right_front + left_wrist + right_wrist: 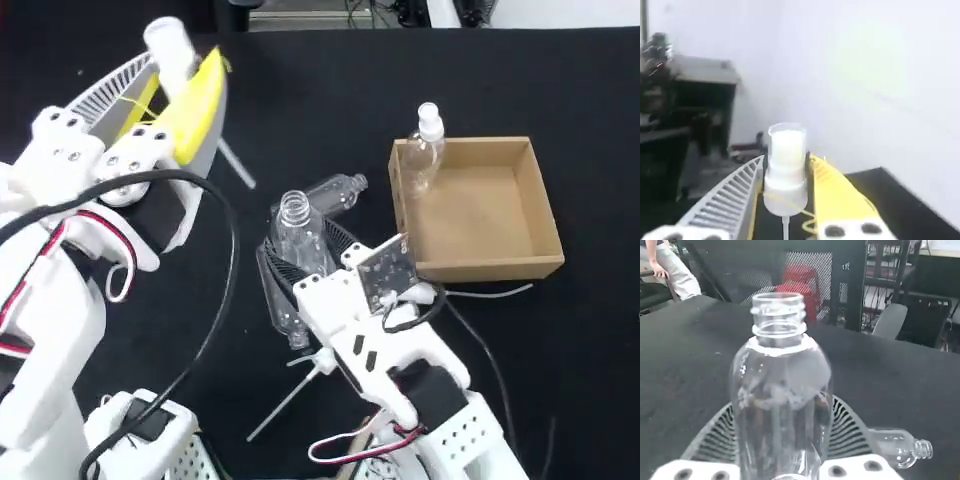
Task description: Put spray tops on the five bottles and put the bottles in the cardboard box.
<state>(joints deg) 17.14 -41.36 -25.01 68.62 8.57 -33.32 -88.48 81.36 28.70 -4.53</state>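
- The left gripper [180, 65] sits in the upper left of the high view, raised above the black table [330, 90]. Its white ribbed finger and its yellow finger are closed narrowly on a spray top [168, 45].
- In the left wrist view the spray top [786, 165] stands upright between the fingers of the left gripper [787, 161]. Its white cap points up and a thin tube hangs from its underside.
- The right gripper [305, 250] is at the centre of the high view. It clasps an open bottle [298, 232] that stands upright with its neck bare.
- In the right wrist view the open bottle [780, 405] is clear. It rises between the ribbed fingers of the right gripper [785, 415], which press on both its sides.
- A second clear bottle [335, 192] lies on its side on the table, just beyond the held one and with no top on it. It also appears in the right wrist view [897, 445].
- The cardboard box [490, 268] sits right of centre, near the right gripper.
- One capped bottle [425, 150] stands in the box's upper left corner, against the wall.
- A thin tube [285, 400] lies on the table at lower centre.
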